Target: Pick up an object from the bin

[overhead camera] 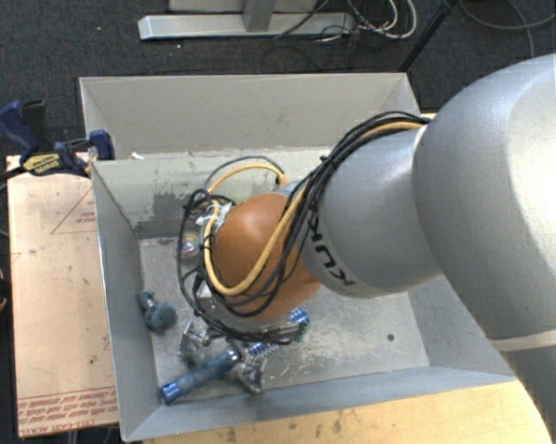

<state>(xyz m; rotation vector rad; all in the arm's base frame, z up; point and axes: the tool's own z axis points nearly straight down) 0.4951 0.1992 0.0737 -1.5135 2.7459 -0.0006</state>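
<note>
Dark carpeted floor (23, 54) is surrounding a grey metal bin (121, 273), and the big grey arm (464, 186) is reaching into it from the right, covering most of the bin's right half. An orange dome-shaped cover (251, 246) at the wrist is sitting over the middle of the bin, with black and yellow cables (349, 146) looping round it and running back along the arm. The gripper (225, 351) is pointing down at the bin floor near the front wall, mostly hidden under that cover; only bits of shiny metal are showing below it, so I cannot tell whether it is standing open or closed. A blue-grey cylinder with a bright blue cap, like a marker pen (201, 373), is lying flat on the floor at the front left, slanting up from its capped end toward the gripper. Its upper end is lying right at the metal parts under the cover, but whether it is sitting between them is not clear. A grey-blue rounded lump (158, 314) is resting to the left, near the left wall and apart from the gripper. A small blue piece (299, 318) is peeking out from under the cover's right edge.
</note>
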